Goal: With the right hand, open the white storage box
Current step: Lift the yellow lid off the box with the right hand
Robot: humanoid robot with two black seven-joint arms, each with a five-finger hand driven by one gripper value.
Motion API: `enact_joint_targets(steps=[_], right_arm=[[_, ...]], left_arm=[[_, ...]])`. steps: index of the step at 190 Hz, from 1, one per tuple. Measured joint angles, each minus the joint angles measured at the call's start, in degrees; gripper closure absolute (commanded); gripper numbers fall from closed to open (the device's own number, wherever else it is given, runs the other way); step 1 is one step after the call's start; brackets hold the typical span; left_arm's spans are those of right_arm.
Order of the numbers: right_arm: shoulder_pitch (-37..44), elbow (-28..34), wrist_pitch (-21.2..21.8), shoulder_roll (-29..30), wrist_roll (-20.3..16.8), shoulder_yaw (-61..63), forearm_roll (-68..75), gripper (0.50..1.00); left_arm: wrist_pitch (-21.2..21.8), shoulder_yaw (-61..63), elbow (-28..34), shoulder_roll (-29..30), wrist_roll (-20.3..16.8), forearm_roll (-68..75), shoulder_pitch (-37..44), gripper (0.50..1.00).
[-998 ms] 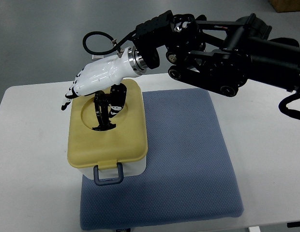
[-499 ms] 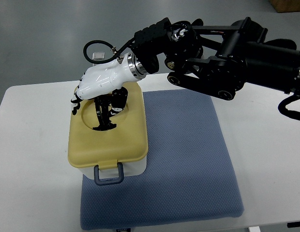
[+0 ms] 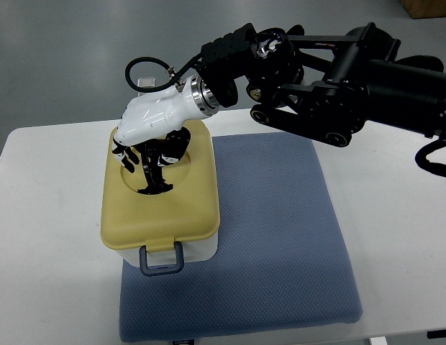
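The white storage box [image 3: 202, 251] stands on the left edge of a blue mat and carries a yellow lid [image 3: 165, 215]. A blue-grey latch [image 3: 162, 261] hangs down at its front. In the lid's round recess a black handle [image 3: 152, 181] stands upright. My right hand [image 3: 147, 154], white-backed with black fingers, reaches in from the upper right over the back of the lid. Its fingers curl down on the handle's left side and the thumb sits on its right, closing on it. The lid lies flat on the box.
The blue-grey mat [image 3: 280, 237] covers the middle of the white table [image 3: 50, 273]. My bulky black right arm [image 3: 331, 79] spans the top right above the mat's far edge. Grey floor lies beyond the table.
The right hand's fingers, spread out past the lid's left edge one second ago, have curled inward and to the right around the black handle. The box and lid have not moved.
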Motion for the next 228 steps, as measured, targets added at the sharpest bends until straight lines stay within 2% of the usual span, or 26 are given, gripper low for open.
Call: enact_joint_targets(steps=[16, 119, 185, 228], right_arm=[[0.0, 0.0, 0.0, 0.0, 0.1, 0.1, 0.0, 1.0], [0.0, 0.0, 0.0, -0.9, 0.1, 0.9, 0.2, 1.0], [0.1, -1.7, 0.1, -3.9, 0.2, 3.7, 1.1, 1.0], [0.0, -3.2, 0.4, -7.9, 0.2, 5.1, 3.1, 1.0]], left_arm=[[0.0, 0.0, 0.0, 0.0, 0.0, 0.0, 0.0, 0.5], [0.0, 0.0, 0.0, 0.0, 0.0, 0.0, 0.1, 0.5], [0.0, 0.0, 0.0, 0.0, 0.0, 0.0, 0.0, 0.5], [0.0, 0.0, 0.0, 0.0, 0.0, 0.0, 0.0, 0.5]])
